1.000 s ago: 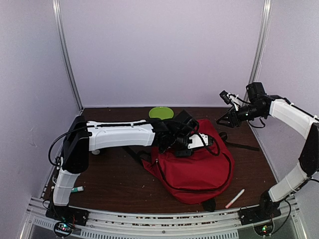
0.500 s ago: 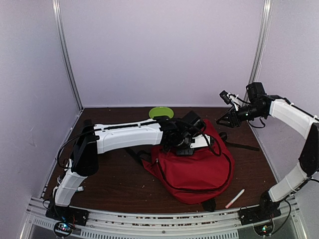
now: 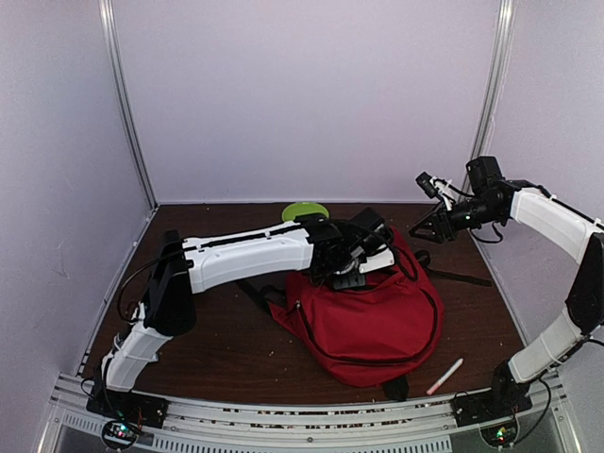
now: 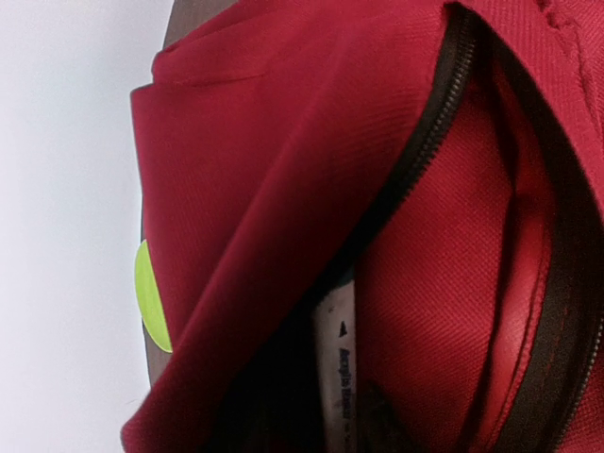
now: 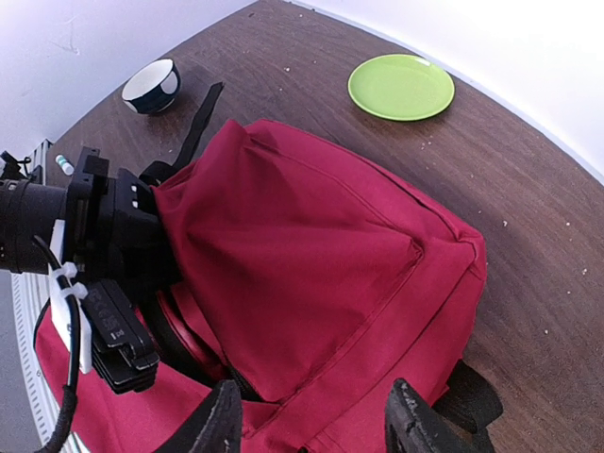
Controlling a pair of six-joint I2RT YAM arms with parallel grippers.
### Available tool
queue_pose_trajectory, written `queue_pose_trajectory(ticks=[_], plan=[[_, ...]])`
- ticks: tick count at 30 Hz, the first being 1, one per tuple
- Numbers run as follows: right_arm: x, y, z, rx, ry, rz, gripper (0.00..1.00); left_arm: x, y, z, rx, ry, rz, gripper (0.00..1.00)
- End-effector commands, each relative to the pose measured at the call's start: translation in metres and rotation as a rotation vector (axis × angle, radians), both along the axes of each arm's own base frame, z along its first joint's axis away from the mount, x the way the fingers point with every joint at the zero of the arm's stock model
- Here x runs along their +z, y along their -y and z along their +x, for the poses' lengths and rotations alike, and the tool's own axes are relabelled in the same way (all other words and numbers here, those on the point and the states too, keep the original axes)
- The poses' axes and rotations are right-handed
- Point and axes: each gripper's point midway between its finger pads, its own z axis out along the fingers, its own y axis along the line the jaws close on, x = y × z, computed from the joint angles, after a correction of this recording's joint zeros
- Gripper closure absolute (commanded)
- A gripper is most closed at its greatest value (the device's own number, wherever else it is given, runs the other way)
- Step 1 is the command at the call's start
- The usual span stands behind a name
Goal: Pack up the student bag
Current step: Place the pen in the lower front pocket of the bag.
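Note:
The student bag [image 3: 373, 326] is a large red backpack lying in the middle of the table, its black zipper [image 4: 427, 142] undone. My left arm reaches across from the left. The left gripper [image 3: 370, 257] is pushed into the bag's open mouth, and its dark fingertips show only dimly in the left wrist view. Deep in that opening lies a thin white object with black printing [image 4: 338, 363]. My right gripper [image 5: 316, 425] hangs open above the bag's far right corner [image 5: 444, 274] with nothing between its fingers.
A green plate [image 3: 305, 211] sits at the back of the table. A dark bowl with a white inside [image 5: 151, 85] stands to the left of the bag. A white and pink pen [image 3: 444, 376] lies near the front right. A black strap [image 3: 462, 276] trails right.
My left arm has stretched further right and pushed its gripper deeper into the bag's mouth. The right arm has hardly moved.

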Motion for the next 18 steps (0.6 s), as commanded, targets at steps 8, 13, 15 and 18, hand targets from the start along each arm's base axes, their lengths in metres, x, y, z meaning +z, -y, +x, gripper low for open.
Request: queue_pose_trajectory(ticks=[8,13,15,18], plan=[[0.039,0.014,-0.068,0.162,0.092,-0.137,0.4,0.068,-0.006,-0.043,-0.106,-0.151,-0.232,0.59],[0.021,0.022,-0.135,0.414,0.064,-0.257,0.42,0.108,0.001,-0.089,-0.264,-0.289,-0.428,0.61],[0.001,0.028,-0.165,0.524,0.007,-0.319,0.46,0.12,0.003,-0.1,-0.292,-0.324,-0.49,0.63],[-0.031,0.042,-0.201,0.642,-0.045,-0.417,0.47,0.13,-0.001,-0.094,-0.235,-0.305,-0.556,0.68]])
